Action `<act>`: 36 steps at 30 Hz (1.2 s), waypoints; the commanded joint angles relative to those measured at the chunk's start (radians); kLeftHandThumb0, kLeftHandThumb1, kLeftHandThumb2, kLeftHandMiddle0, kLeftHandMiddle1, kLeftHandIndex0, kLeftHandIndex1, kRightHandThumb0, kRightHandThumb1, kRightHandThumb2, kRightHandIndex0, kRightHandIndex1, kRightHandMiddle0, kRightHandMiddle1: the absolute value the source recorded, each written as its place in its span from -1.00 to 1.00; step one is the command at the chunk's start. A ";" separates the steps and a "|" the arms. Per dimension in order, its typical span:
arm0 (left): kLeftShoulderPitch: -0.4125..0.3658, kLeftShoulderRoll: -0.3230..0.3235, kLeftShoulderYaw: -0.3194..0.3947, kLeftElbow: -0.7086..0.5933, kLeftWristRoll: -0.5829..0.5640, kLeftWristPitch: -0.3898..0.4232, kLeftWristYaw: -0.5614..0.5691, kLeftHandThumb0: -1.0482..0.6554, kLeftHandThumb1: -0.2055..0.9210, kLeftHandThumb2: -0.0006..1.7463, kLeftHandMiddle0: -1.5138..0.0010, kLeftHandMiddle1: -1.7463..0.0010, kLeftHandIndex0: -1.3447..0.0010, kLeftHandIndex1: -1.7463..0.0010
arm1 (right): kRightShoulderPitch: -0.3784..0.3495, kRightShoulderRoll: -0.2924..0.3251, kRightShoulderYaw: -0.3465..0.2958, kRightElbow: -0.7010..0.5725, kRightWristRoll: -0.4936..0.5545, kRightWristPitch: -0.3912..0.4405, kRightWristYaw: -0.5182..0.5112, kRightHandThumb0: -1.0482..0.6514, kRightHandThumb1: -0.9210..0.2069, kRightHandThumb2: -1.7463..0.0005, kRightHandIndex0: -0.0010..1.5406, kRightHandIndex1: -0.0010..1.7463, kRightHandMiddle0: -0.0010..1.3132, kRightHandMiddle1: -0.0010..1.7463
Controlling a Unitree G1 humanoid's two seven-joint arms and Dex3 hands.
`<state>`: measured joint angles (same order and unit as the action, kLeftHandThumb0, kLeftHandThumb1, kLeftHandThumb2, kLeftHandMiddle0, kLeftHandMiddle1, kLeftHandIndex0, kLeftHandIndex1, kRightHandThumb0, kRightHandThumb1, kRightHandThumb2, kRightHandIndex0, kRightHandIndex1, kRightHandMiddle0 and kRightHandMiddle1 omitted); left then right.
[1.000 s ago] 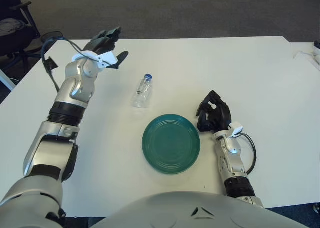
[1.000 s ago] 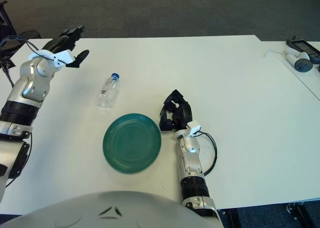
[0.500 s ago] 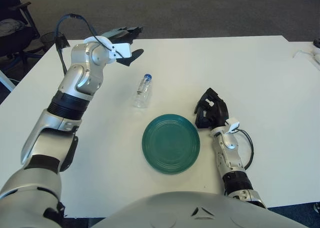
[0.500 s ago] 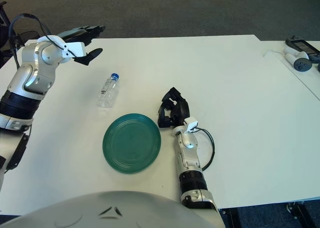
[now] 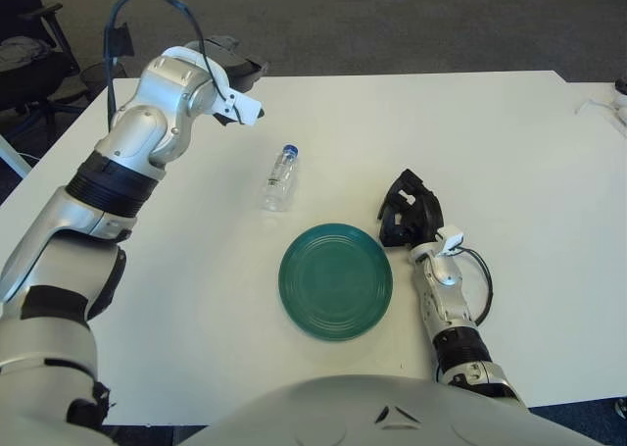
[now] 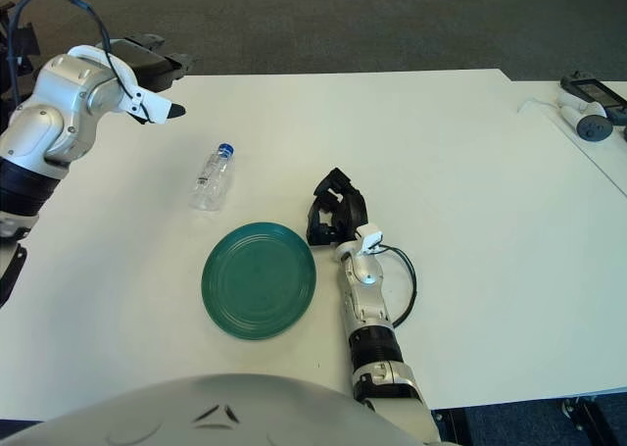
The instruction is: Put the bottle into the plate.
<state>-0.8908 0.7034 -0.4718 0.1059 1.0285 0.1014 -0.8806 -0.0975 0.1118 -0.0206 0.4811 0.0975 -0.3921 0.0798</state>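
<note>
Right now, the green plate (image 5: 335,280) lies near the front edge of the white table (image 5: 509,142), and it has nothing on it. Just beside the plate, on its right, is the right hand (image 5: 409,209), with its dark fingers curled in and holding nothing; it has slid a little closer to the plate than it was a moment ago. Behind the plate and a bit to its left lies the small clear bottle (image 5: 278,178) with a blue cap, flat on its side, close to the plate but not touching it, and it has not moved. Farther back and well to the left of the plate is the left hand (image 5: 231,85), up above the back edge of the table. A moment ago it was lower and its fingers were easy to see; now the arm has lifted and turned, and I cannot tell how its fingers are. So nobody has the bottle yet, and I think the grab comes next.
</note>
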 commanded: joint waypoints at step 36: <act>0.041 0.156 -0.144 0.222 0.221 -0.548 0.650 -0.98 0.90 -0.65 1.00 1.00 0.97 0.99 | 0.092 0.036 0.002 0.198 -0.005 0.071 -0.023 0.23 0.55 -0.87 0.05 1.00 -0.12 1.00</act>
<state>-0.8744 0.8113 -0.5630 0.1933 1.1528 -0.3279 -0.5751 -0.1256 0.1166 -0.0154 0.5168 0.0889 -0.4222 0.0713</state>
